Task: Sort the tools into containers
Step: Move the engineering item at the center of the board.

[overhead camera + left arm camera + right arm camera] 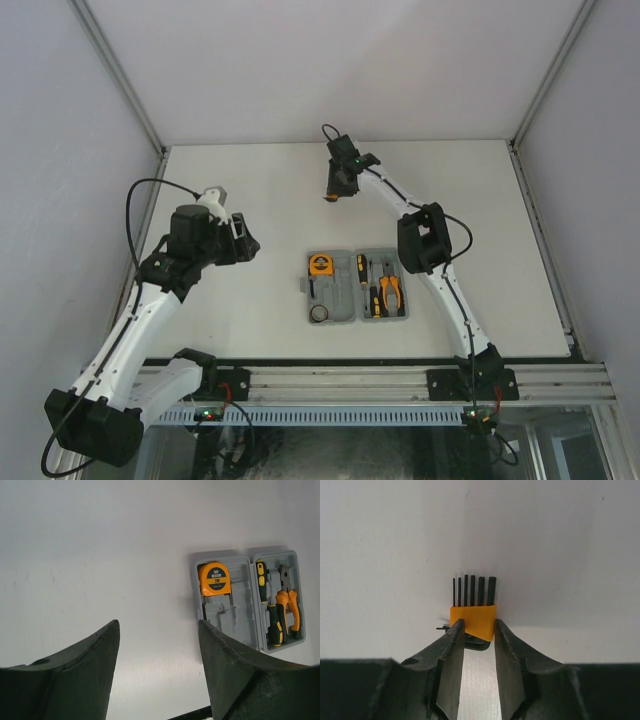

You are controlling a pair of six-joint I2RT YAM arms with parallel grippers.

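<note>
The grey tool case (345, 300) lies open at the table's middle. It holds the tape measure (320, 264), a black ring (320, 314), two screwdrivers (362, 270) and the pliers (390, 290). My right gripper (335, 190) is far back on the table. Its fingers (455, 645) clasp both sides of the tiny orange block (475, 617), which carries several black hex keys. My left gripper (157, 622) is open and empty above bare table left of the case (240, 615). The left wrist view also shows the tape measure (214, 579), a screwdriver (276, 625) and the pliers (290, 605).
White walls close the table at the back and both sides. A metal rail (350, 385) runs along the near edge by the arm bases. The case's handle (303, 288) points left.
</note>
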